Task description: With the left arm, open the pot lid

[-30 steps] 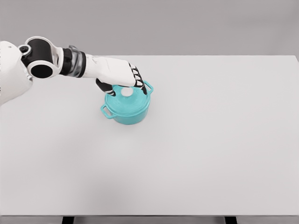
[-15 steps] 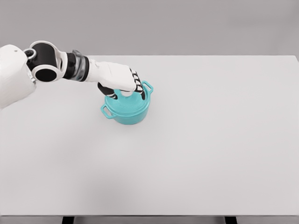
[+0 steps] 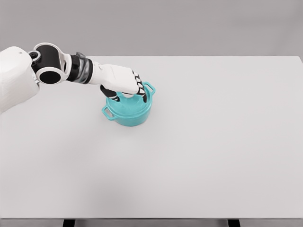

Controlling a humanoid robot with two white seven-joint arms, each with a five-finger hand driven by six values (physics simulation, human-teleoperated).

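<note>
— Teal pot stands on the white table, left of middle, lid on?

— Yes. The left hand lies over the lid, fingers curled down; it seems to clasp the knob, though the palm hides it.

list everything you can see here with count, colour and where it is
pot: 1, teal, on the table left of centre toward the far side, a loop handle at each end
lid: 1, teal, on the pot, partly covered by the hand; its knob is hidden
table: 1, pale grey, fills most of the view, dark legs showing at the bottom edge
wall: 1, grey, behind the table
left arm: 1, white with black joints, comes in from the left edge
left hand: 1, white with black finger segments, down over the lid with fingers curled around where the knob sits; a firm grip cannot be confirmed
right arm: not in view
</note>
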